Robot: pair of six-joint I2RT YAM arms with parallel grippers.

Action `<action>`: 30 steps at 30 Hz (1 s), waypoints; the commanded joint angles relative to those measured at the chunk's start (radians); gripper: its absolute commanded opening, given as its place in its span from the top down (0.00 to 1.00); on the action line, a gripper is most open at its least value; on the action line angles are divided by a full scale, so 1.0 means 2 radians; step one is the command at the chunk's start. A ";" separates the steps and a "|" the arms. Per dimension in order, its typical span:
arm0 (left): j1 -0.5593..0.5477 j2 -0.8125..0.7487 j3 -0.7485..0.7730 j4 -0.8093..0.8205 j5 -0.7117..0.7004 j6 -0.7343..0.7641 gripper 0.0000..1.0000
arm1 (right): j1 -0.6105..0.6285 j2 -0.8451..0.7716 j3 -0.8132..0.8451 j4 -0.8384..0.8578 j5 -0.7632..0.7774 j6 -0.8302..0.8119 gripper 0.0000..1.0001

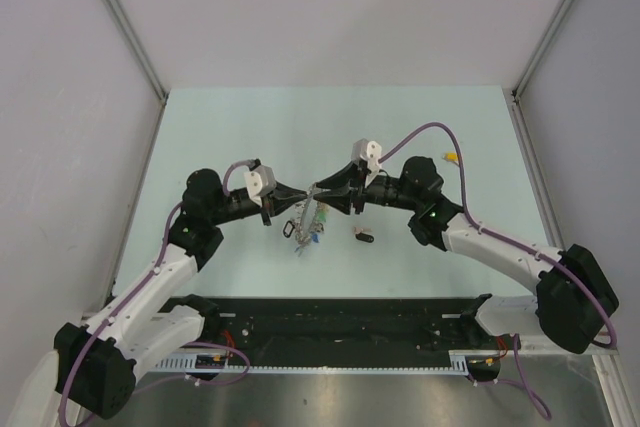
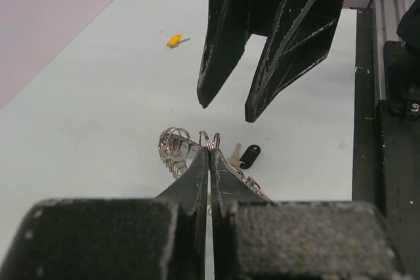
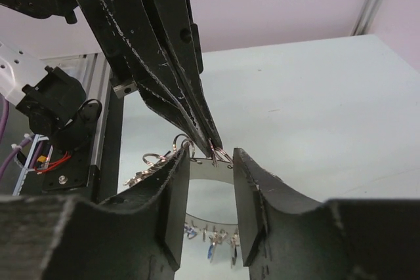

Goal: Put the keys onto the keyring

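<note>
Scuffed left tool (image 2: 210, 154) on seemingly steel keyring (image 2: 174, 143)

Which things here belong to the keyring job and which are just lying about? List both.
Job:
keyring, pinched by the left fingers
right fingers, open, close by
black-tagged key on the table
yellow-tagged key, farther off

Not the job:
purple cables
black rail at the near edge

Even, diffuse light is washing the table (image 1: 250, 127) — faint shadows are lying on it, and the wrist views' near edges are blurring.
</note>
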 commanded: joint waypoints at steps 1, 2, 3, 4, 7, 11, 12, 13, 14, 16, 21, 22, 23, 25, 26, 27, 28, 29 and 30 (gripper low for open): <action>0.001 -0.009 0.001 0.048 0.003 -0.014 0.99 | 0.007 -0.002 -0.008 0.026 0.012 0.000 0.65; 0.001 -0.010 0.000 0.051 0.004 -0.017 1.00 | 0.007 0.001 -0.008 0.030 0.010 0.000 0.69; 0.001 -0.011 0.000 0.053 0.005 -0.018 1.00 | 0.008 0.007 -0.008 0.036 0.008 0.009 0.70; 0.001 -0.010 0.000 0.053 0.006 -0.018 1.00 | 0.008 0.010 -0.008 0.040 0.006 0.010 0.71; 0.001 -0.013 -0.002 0.055 0.005 -0.020 1.00 | 0.008 0.021 -0.008 0.054 0.001 0.018 0.76; 0.001 -0.013 -0.003 0.059 0.006 -0.024 1.00 | 0.009 0.030 -0.008 0.064 -0.005 0.023 0.78; 0.001 -0.014 -0.003 0.060 0.007 -0.024 1.00 | 0.010 0.031 -0.008 0.065 -0.005 0.023 0.78; 0.001 -0.015 -0.003 0.060 0.006 -0.025 1.00 | 0.009 0.034 -0.008 0.065 -0.005 0.024 0.78; 0.001 -0.015 -0.003 0.061 0.007 -0.026 1.00 | 0.009 0.035 -0.008 0.065 -0.005 0.024 0.80; 0.001 -0.016 -0.004 0.064 0.007 -0.028 1.00 | 0.009 0.037 -0.008 0.067 -0.008 0.025 0.81; 0.001 -0.016 -0.006 0.070 0.009 -0.034 1.00 | 0.008 0.047 -0.008 0.083 -0.016 0.034 0.84; 0.001 -0.016 -0.006 0.070 0.010 -0.035 1.00 | 0.009 0.048 -0.008 0.086 -0.019 0.036 0.84; 0.001 -0.016 -0.007 0.073 0.010 -0.036 1.00 | 0.009 0.049 -0.008 0.088 -0.020 0.038 0.85; 0.001 -0.017 -0.009 0.076 0.009 -0.039 1.00 | 0.008 0.053 -0.008 0.094 -0.025 0.042 0.87; 0.001 -0.018 -0.009 0.079 0.009 -0.040 0.99 | 0.008 0.054 -0.008 0.096 -0.026 0.044 0.87; 0.001 -0.017 -0.010 0.081 0.010 -0.041 1.00 | 0.008 0.054 -0.008 0.098 -0.025 0.044 0.88; 0.001 -0.018 -0.010 0.081 0.010 -0.042 0.99 | 0.008 0.054 -0.007 0.100 -0.026 0.044 0.90; 0.001 -0.017 -0.010 0.082 0.012 -0.043 1.00 | 0.008 0.055 -0.007 0.103 -0.027 0.046 0.90; 0.001 -0.016 -0.010 0.083 0.014 -0.044 1.00 | 0.007 0.054 -0.007 0.104 -0.028 0.047 0.91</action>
